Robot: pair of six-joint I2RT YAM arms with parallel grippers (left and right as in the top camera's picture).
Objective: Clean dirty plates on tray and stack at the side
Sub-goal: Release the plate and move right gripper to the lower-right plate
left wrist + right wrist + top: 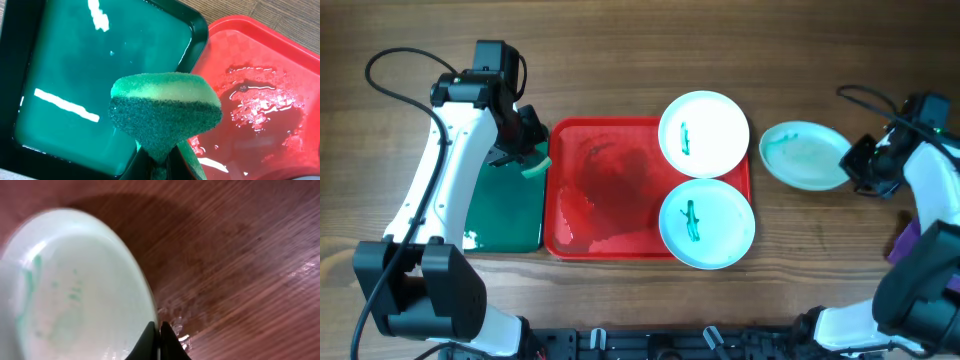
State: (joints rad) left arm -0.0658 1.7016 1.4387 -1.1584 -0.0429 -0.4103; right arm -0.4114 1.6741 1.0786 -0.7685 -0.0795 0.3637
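Two white plates with green streaks lie on the right side of the red tray (610, 200): one at the back (704, 133), one at the front (707, 223). A third plate (805, 155), smeared pale green, is off the tray to the right, over the wooden table. My right gripper (860, 165) is shut on its right rim; in the right wrist view the fingers (159, 335) pinch the plate's edge (75, 290). My left gripper (525, 150) is shut on a green sponge (165, 110), held over the border between the dark green tray (100, 80) and the red tray (260, 100).
The dark green tray (505, 205) holds greenish water and sits left of the red tray. The red tray's left half is wet (260, 105). A purple object (905, 240) lies at the right edge. Cables run near both arm bases.
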